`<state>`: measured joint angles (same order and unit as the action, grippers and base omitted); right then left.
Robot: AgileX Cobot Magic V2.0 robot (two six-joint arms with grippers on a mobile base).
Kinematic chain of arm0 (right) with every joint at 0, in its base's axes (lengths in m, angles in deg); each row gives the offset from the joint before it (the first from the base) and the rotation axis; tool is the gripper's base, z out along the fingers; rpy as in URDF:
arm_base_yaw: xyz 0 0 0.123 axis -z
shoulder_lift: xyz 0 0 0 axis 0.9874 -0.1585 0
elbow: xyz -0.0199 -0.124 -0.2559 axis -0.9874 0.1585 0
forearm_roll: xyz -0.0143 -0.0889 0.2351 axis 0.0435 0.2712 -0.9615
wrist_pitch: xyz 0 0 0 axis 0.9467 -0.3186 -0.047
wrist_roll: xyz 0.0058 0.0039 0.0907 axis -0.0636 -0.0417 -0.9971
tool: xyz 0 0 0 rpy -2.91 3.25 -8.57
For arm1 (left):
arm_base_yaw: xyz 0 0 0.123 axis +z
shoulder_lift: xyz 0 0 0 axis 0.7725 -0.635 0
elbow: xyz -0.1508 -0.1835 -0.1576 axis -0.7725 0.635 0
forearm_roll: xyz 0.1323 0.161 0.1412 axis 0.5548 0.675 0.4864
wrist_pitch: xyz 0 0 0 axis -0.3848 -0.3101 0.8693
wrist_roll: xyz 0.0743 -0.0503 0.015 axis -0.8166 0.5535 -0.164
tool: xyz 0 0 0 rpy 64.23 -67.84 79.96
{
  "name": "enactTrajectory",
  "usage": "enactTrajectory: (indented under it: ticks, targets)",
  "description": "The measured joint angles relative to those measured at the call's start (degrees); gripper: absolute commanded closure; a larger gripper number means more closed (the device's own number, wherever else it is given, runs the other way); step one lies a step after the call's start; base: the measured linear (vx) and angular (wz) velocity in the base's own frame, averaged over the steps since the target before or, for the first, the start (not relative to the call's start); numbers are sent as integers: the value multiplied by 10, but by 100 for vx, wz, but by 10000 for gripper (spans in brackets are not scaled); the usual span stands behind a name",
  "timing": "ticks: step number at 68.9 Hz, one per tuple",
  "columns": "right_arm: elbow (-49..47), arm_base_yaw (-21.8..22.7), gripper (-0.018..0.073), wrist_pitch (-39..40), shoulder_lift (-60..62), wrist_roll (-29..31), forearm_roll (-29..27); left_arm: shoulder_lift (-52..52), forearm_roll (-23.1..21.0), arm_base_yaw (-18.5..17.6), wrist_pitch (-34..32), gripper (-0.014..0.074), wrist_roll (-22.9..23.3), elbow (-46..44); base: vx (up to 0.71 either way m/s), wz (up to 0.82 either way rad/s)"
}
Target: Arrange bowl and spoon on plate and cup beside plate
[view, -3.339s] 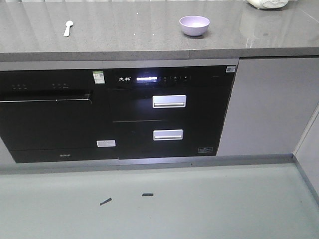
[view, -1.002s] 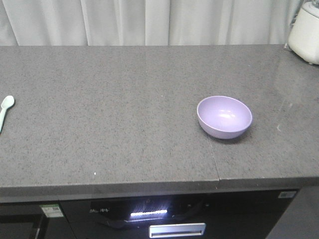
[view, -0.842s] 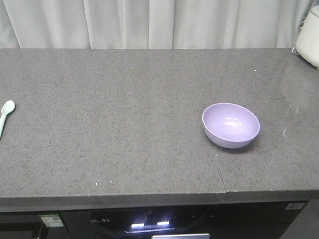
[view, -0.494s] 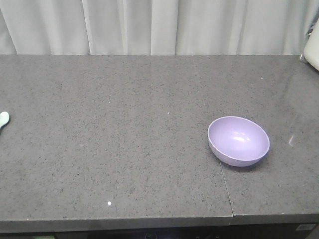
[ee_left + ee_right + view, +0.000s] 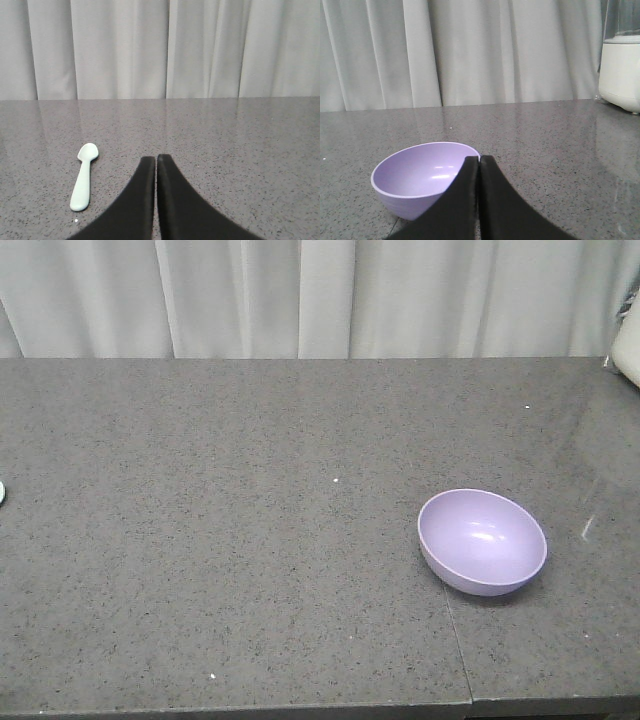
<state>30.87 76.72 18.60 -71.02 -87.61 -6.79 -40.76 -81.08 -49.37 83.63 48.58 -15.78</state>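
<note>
While closing on the grey countertop (image 5: 250, 540), lost the cabinet front and floor out of the front view. Now only stone, with white curtain (image 5: 300, 300) behind. Reads as base approach only: nothing on the counter handled, task not started.

Far left: mint spoon (image 5: 84, 176) lying flat, scoop toward the curtain, handle toward the near edge. Drifted to the frame edge in the front view, down to a sliver. Seen whole only from the left wrist, just left of left gripper (image 5: 157, 159). Fingers pressed together, holding nothing, clear of the spoon.

Right of centre: lavender bowl (image 5: 482, 542), upright, empty, near the front edge, by the counter seam (image 5: 456, 640). Same spot on the stone as a second ago, just lower in frame. Right gripper (image 5: 479, 159) also pressed together and empty, lined up on the right side of the bowl. Tips overlapping the rim in the wrist view; cannot tell whether touching.

Far right: white appliance (image 5: 620, 75), cut off at the frame edge, type unclear.

No plate, no cup in any view. Probably need to find the plate before placing bowl or spoon. Arms not visible in the front view.
</note>
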Motion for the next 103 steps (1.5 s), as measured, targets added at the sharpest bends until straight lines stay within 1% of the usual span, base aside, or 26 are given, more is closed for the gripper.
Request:
enactTrajectory:
  ticks: [73, 91, 96, 103]
  targets:
    - [0, 0, 570, 1, 0, 0, 2, 0, 0, 0, 0, 603, 0, 0, 0, 0]
    - [0, 0, 570, 64, 0, 2, 4, 0, 0, 0, -6, 603, 1, 0, 0, 0]
    - [-15, 0, 570, 37, 0, 2, 4, 0, 0, 0, 9, 603, 9, -11, 0, 0]
    - [-67, 0, 570, -28, -9, 2, 4, -1, 0, 0, 40, 603, 16, -62, 0, 0]
